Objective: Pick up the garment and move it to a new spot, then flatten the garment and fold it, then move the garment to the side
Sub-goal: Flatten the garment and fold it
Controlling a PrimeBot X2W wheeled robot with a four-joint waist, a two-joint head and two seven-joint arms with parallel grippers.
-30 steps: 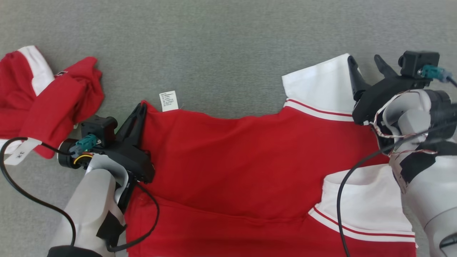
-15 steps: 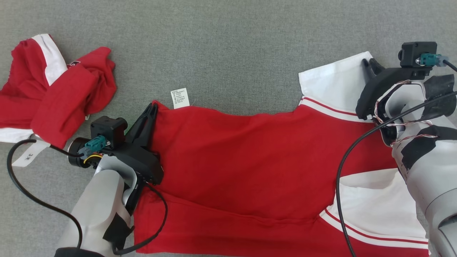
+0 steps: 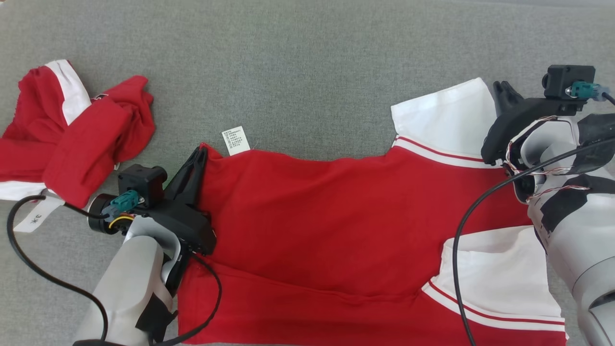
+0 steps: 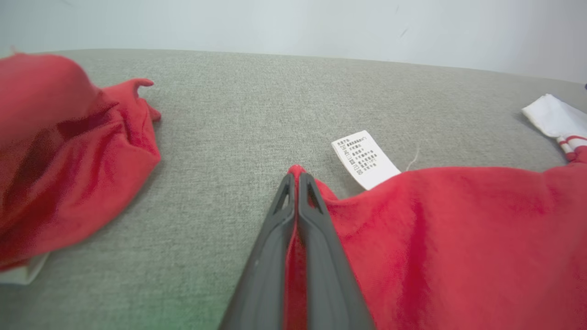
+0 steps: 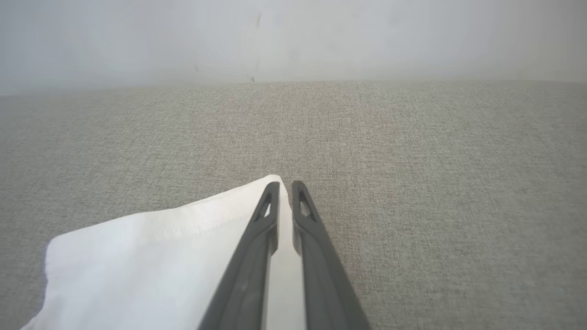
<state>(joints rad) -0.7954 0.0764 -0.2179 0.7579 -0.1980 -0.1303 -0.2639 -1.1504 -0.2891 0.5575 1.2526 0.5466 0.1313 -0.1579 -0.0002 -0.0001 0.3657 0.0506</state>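
Bright diffuse light; faint shadows; crumpled red cloth (image 4: 59, 151) left of the left gripper (image 4: 296, 176) blurred; garment (image 5: 151, 256) left of the right gripper (image 5: 285, 183) washed-out white; grey surface (image 4: 238, 105) bowed at its far edge.

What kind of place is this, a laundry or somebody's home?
Probably a test bench for clothes folding rather than a home: a grey fabric surface against a plain pale wall, one red-and-white shirt spread out, a second red garment crumpled at the side.
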